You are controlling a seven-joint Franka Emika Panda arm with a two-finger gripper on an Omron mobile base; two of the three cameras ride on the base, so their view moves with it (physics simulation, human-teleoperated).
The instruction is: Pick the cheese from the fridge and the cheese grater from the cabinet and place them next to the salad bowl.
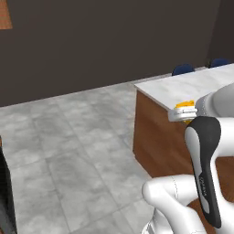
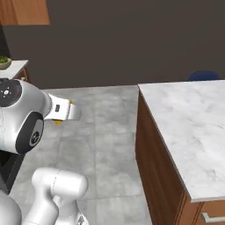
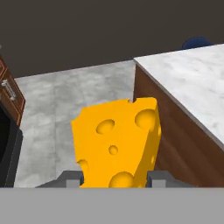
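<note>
One yellow-orange holed cheese wedge (image 3: 117, 142) sits clamped between your gripper (image 3: 116, 178) fingers, carried in the air above the grey tiled floor (image 3: 70, 96), just left of the white marble-topped wooden island (image 3: 192, 83).

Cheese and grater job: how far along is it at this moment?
Done: the cheese is out of the fridge, clamped in the gripper. In hand: it is being carried above the grey floor, beside the marble-topped island. Left: setting it by the salad bowl on the far counter, then the whole grater step.
</note>
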